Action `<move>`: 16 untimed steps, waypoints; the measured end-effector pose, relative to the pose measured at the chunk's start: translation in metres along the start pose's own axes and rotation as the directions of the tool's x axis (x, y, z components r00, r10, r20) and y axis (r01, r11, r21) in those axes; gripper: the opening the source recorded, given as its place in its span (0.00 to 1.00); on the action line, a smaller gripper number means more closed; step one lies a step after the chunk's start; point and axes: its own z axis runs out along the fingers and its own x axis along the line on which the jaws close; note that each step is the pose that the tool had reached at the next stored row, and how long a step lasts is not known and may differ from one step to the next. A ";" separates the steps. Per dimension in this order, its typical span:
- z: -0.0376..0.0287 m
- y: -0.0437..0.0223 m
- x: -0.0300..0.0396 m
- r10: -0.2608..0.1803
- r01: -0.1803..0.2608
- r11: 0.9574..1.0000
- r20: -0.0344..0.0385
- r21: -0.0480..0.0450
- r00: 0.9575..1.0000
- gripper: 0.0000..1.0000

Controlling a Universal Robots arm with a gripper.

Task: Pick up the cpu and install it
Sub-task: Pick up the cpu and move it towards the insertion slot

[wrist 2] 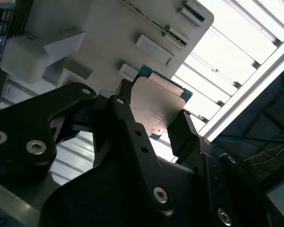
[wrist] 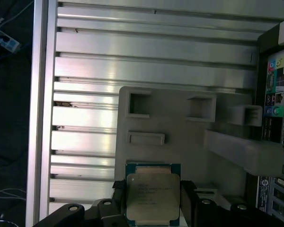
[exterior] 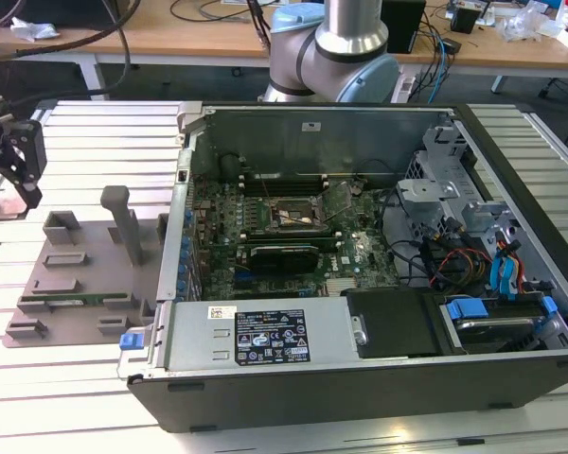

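Well to the exterior view's left of the big black open computer case (exterior: 360,402), by the grey plastic holder tray (exterior: 85,274), the black two-finger gripper (wrist: 152,204) is clamped on the cpu (wrist: 153,189), a small flat square silver-grey chip with a green rim, held clear of the tray. It looks light, rigid and slick-topped, and its underside is probably fragile. Opposite edges are the sound hold.

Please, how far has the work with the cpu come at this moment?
Pickup looks done: the fingers clamp the cpu, lifted clear of the grey holder tray. In hand: the gripper holds it at the exterior view's left, outside the computer case. Left: the install; the motherboard socket holds no cpu.
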 end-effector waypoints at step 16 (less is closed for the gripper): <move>-0.0310 -0.0010 -0.0008 0.000 0.000 1.000 0.000 0.000 1.000 0.55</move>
